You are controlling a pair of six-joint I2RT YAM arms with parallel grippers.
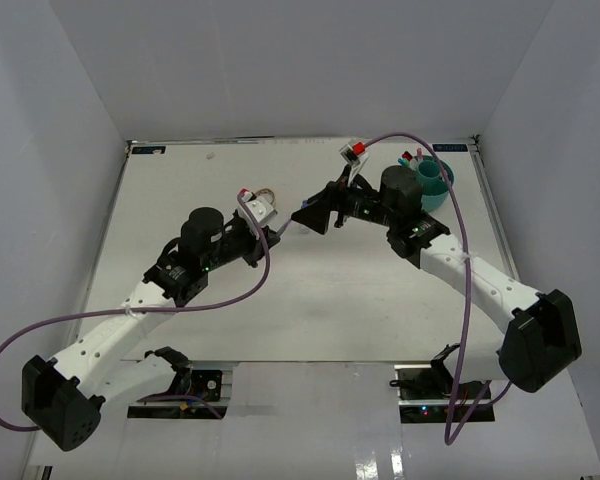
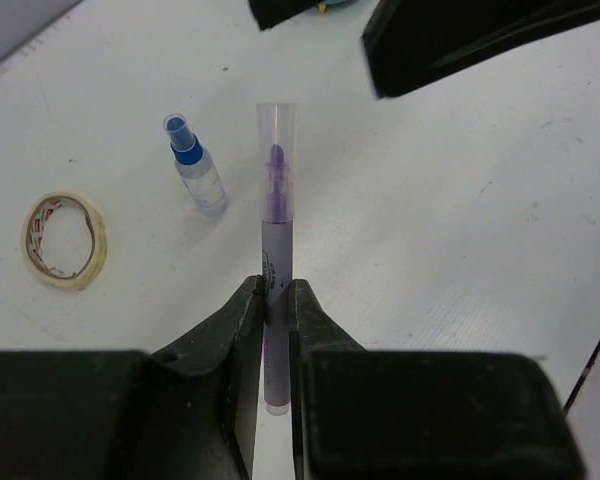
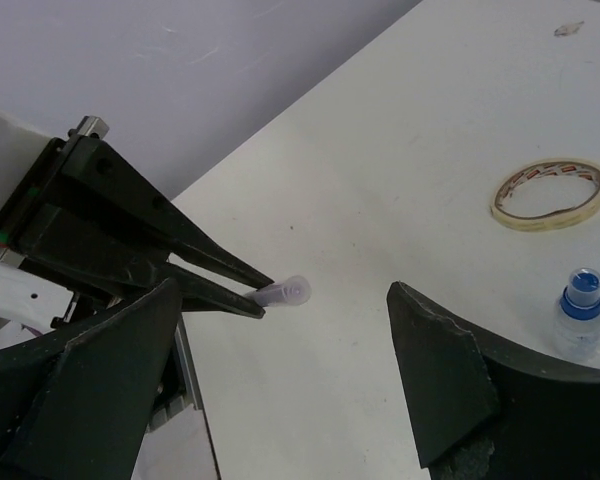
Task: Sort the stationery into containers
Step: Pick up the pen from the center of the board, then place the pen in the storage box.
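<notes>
My left gripper (image 2: 276, 295) is shut on a thin pen (image 2: 277, 200) with a clear cap and a purple tip, held above the table. My right gripper (image 3: 283, 287) is open. Its two fingers stand on either side of the pen's capped end (image 3: 285, 292) without touching it. In the top view the two grippers meet mid-table, left (image 1: 272, 235) and right (image 1: 315, 207). A tan loop (image 2: 65, 240) and a small clear blue-capped bottle (image 2: 195, 165) lie on the table beside them. The teal organiser (image 1: 437, 186) stands at the far right with several pens (image 1: 411, 158) in it.
A small red and white part of the right arm shows near the back edge, left of the organiser. White walls close in the table on three sides. The right arm's purple cable (image 1: 460, 260) arcs over the right side.
</notes>
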